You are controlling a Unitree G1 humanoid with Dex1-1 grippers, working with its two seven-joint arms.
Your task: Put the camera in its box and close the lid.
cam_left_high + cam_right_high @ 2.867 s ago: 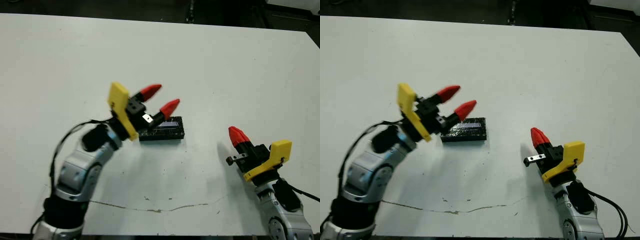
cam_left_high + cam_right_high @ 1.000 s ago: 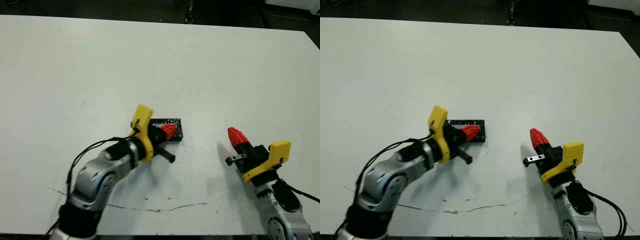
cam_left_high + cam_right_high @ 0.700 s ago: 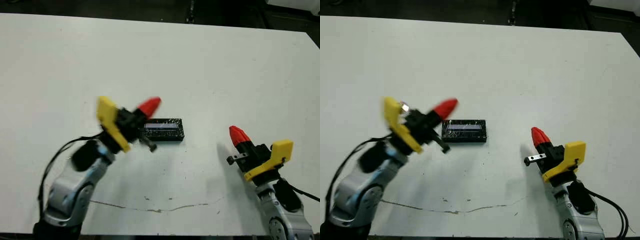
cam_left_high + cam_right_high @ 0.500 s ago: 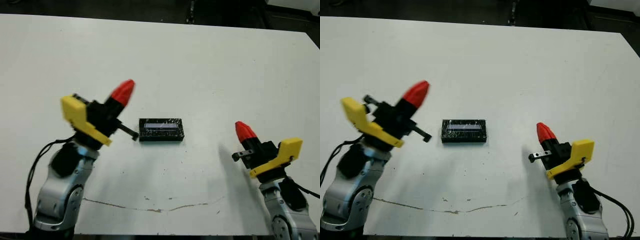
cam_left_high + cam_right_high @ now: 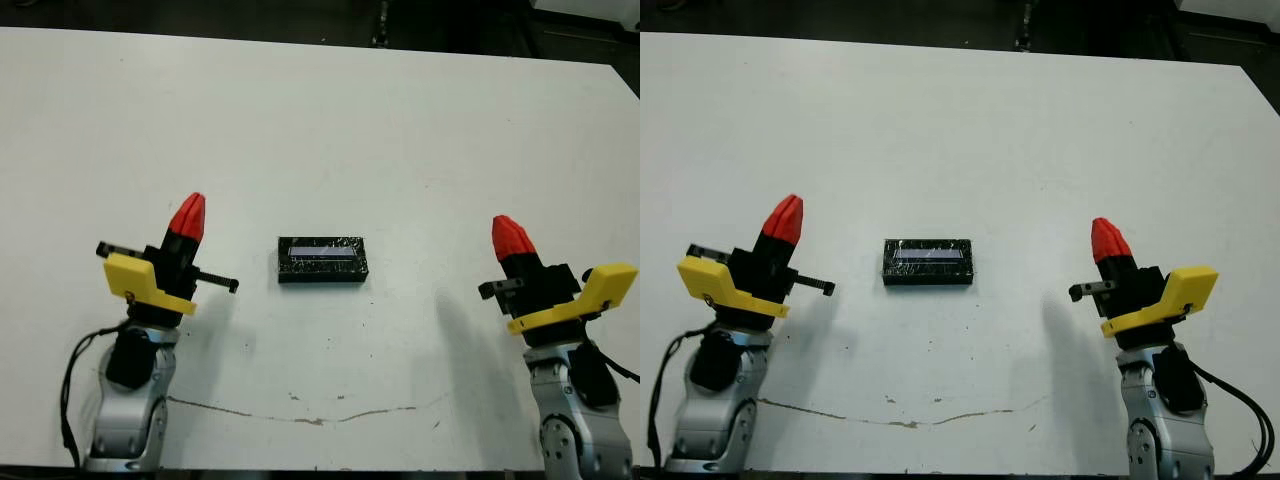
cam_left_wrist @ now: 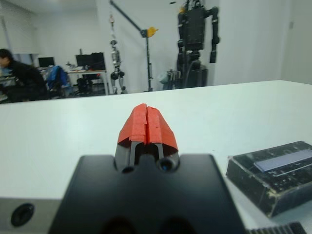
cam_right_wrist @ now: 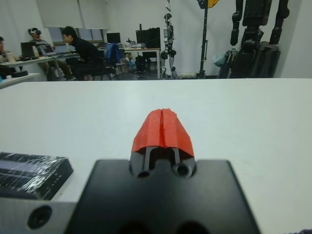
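The head views look down on the white desk. The lid sits on the box, in the middle of the desk but closer to the near edge. It is black and crinkly and shiny, with a pale stripe along its top. From above only the lid shows. The white walls of the box are covered, and so is whatever is inside, so the camera cannot be seen.

The left gripper is up off the desk near the near left corner, well apart from the lid. The right gripper is up near the near right corner, also well apart from the lid. The lid lies between them. A thin crack line runs along the desk by the near edge.

The wrist views show things the head views do not. In the left wrist view the two red fingers are pressed together with nothing between them, and the side of the closed lid shows as a low black block. In the right wrist view the red fingers are pressed together too, holding nothing, and a corner of the lid shows. Past the far edge of the desk there is a room with people sitting at tables and robot stands.
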